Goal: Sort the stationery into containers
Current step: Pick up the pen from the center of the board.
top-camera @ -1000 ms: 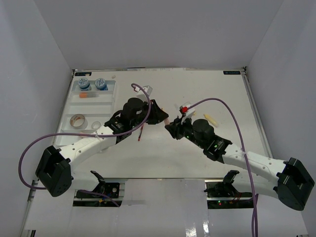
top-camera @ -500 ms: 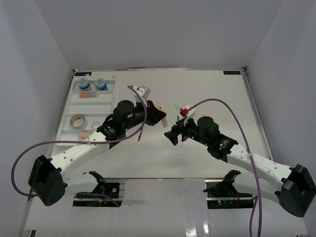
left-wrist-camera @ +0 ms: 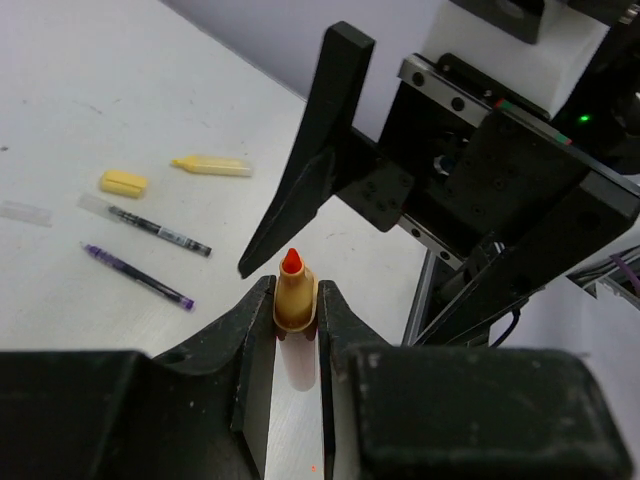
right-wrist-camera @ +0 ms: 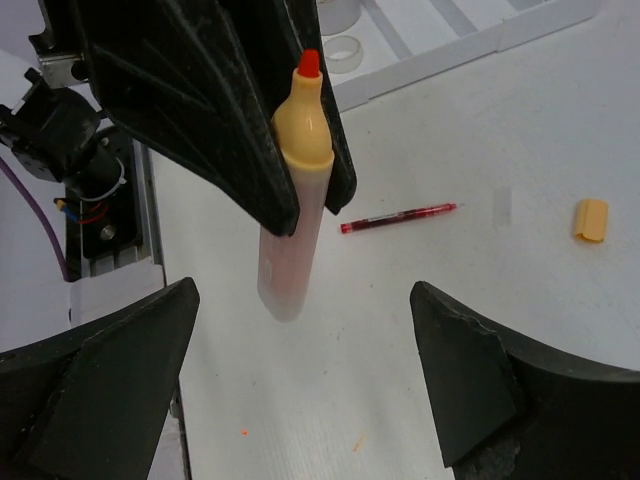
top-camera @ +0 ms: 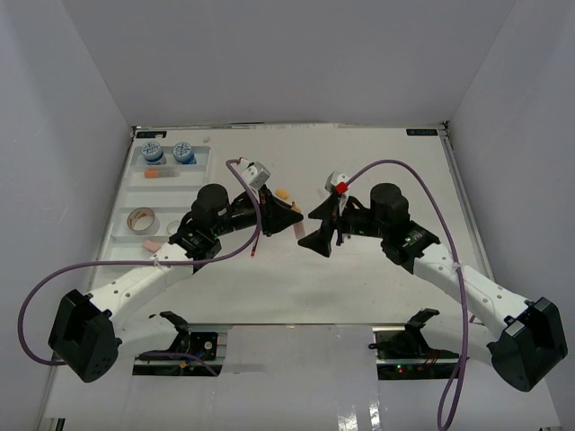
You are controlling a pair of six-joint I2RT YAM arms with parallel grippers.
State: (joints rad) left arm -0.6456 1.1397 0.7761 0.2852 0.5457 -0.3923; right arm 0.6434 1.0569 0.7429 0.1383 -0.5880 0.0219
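White table (top-camera: 377, 269) was plain and matte. Mid-table, the left gripper (left-wrist-camera: 296, 300) was clamped on a marker (right-wrist-camera: 298, 150) (pinkish barrel, yellow collar, red tip) held above it. The right gripper (right-wrist-camera: 303, 300) had its jaws spread wide, not gripping anything. White walls (top-camera: 296, 63) stood behind.

I'm driving a robotics lab cell here, not a lived-in room. The white desk (top-camera: 359, 278) is boxed in on three sides by bare white panel walls (top-camera: 296, 54). The left arm (top-camera: 135, 280) and the right arm (top-camera: 476, 287), both white and black, are bolted at its near edge and trail purple cables (top-camera: 386, 162). Exposed electronics (top-camera: 400, 346) sit by the bases. A green status light (left-wrist-camera: 583, 118) glows on one wrist housing. A white divided tray (top-camera: 193, 177) sits on the desk.
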